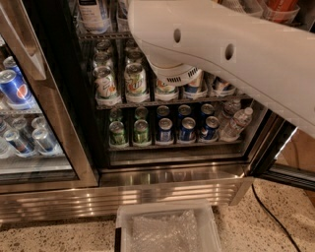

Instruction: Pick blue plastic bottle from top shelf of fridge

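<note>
Downward view into an open fridge (172, 183) with black inner walls and a ribbed steel base. Across the upper right of the frame, a thick white robot arm (231, 47), with a ribbed round joint in front of the middle rack. Gripper out of sight, somewhere past the top edge or behind the arm; impossible to tell whether open, closed or gripping anything. At the upper left, cut off by the top edge, the lower part of the blue plastic bottle (92, 11), showing a white label with dark print and standing on the top shelf (101, 36), a dark wire rack. Just to the right, another container, mostly hidden by the arm. Below, a rack of green-and-white cans (135, 78). Lower again, a row of green and blue cans (187, 129), with small crinkled water bottles (237, 123) at the right end. At far left, behind a glass door, a Pepsi can (13, 87). On the floor at bottom centre, a clear plastic bin (166, 208). Probably the grasping stage, with no grasp confirmed. To do it well: approach the bottle level and from the front, close around the body near the label rather than the neighbouring container, lift just clear of the rack, then draw straight out, keeping it upright and away from the door frame.
</note>
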Robot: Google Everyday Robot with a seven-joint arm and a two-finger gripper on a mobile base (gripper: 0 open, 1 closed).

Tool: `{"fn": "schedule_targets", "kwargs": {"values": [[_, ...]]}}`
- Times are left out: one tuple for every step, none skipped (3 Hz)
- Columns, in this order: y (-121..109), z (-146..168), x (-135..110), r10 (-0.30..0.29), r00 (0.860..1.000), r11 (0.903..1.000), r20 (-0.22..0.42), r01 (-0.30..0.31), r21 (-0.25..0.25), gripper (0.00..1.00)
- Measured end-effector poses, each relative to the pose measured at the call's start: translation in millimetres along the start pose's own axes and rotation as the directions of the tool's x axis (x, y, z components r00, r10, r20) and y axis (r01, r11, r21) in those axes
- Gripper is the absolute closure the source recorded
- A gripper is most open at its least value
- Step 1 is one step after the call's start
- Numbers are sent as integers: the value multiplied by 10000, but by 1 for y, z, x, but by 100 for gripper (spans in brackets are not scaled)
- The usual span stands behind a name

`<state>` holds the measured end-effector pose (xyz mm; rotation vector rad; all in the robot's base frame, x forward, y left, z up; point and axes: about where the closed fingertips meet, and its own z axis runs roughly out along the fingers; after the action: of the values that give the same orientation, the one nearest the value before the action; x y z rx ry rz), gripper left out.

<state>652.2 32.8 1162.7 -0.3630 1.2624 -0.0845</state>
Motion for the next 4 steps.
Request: {"fn": "schedule_targets", "kwargs": {"values": [[0,-10,-4,558,9984,9960,-81,-563,-698,100],[5,-25,-4,1315,9903,9743,-455,-1376,-1783,100],[18,-41,-4,1941,9762,9353,-967,-2139,-2820,100],[31,-60,1,2396,9574,8946,-1609,-2821,-3466,100]]}}
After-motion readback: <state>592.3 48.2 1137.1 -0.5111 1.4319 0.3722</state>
